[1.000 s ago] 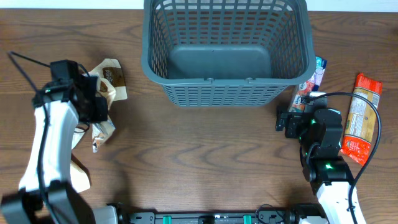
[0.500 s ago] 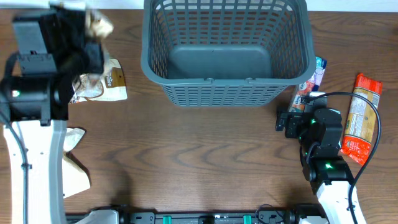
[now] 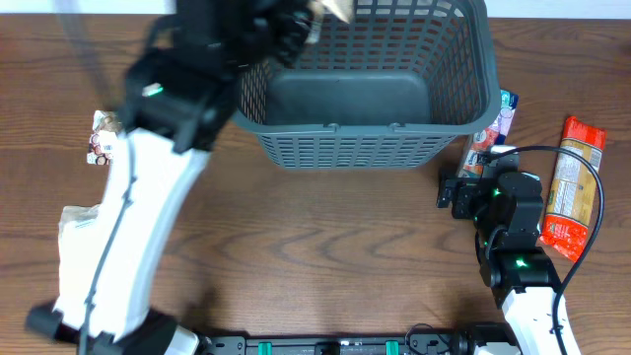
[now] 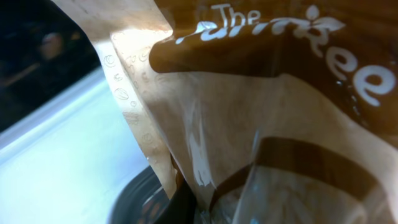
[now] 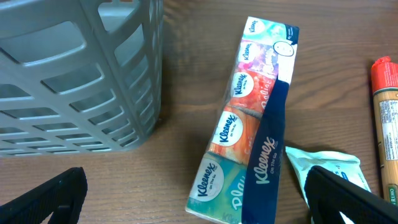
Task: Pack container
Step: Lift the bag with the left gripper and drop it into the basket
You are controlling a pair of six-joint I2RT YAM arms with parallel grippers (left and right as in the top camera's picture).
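The dark grey lattice basket [image 3: 463, 99] stands at the back middle of the table; its solid bottom is bare. My left gripper [image 3: 294, 22] is raised high over the basket's back left corner, shut on a tan and brown snack bag [image 3: 333, 8]. That bag [image 4: 267, 124] fills the left wrist view. My right gripper [image 3: 455, 189] is open and empty, low over the table by the basket's right front corner. A Kleenex tissue pack [image 5: 249, 124] lies between its fingers [image 5: 196, 208], beside the basket's wall [image 5: 74, 74].
A long orange-red packet [image 3: 572, 187] lies at the right; it shows at the right wrist view's edge [image 5: 387, 124]. A white-green wipes packet [image 5: 326, 165] lies beside the Kleenex pack. On the left lie a small white packet [image 3: 99, 138] and a beige bag [image 3: 74, 225].
My left arm lifted the brown bag off the left of the table and swung it up and right to the basket's left corner. The right arm has not moved.
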